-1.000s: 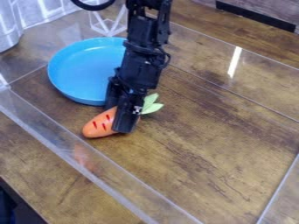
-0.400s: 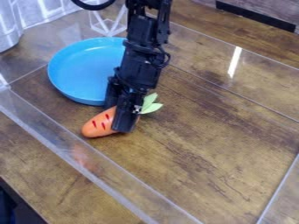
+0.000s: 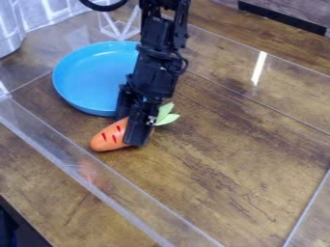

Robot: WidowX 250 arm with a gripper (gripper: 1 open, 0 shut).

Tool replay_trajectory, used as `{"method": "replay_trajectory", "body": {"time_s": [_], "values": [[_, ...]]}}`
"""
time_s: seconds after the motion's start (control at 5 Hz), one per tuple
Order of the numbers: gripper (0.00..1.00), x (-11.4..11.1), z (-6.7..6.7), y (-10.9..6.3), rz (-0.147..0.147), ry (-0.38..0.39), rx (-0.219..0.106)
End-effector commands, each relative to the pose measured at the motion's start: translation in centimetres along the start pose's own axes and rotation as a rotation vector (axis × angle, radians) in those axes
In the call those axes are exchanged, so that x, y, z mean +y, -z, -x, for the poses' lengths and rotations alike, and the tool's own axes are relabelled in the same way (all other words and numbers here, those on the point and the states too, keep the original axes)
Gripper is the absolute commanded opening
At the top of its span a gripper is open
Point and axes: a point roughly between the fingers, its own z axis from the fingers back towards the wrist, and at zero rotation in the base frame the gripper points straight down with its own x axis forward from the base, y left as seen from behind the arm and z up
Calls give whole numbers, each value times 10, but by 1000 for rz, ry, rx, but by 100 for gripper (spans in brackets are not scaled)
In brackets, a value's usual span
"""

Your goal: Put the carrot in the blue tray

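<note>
Gripper (image 3: 138, 130) clamping shut on the leafy end of the carrot (image 3: 114, 136), just left of frame centre. Carrot lying on the wooden table (image 3: 233, 164), long axis running lower left to upper right, orange tip pointing lower left, green leaves (image 3: 167, 117) sticking out upper right. Sitting just outside the lower rim of the blue tray (image 3: 84, 77), upper left. Counting one carrot, one tray, one gripper.
</note>
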Motion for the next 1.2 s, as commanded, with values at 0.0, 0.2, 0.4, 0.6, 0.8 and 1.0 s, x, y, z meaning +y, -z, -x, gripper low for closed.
{"method": "replay_trajectory", "body": {"time_s": [0.0, 0.2, 0.4, 0.6, 0.8, 1.0], "values": [[0, 13, 10, 4, 7, -44, 5], [0, 14, 11, 4, 5, -45, 8], [0, 14, 12, 4, 3, -47, 11], [0, 14, 12, 4, 1, -49, 13], [0, 14, 13, 5, 0, -51, 17], [0, 14, 14, 4, -2, -51, 19]]}}
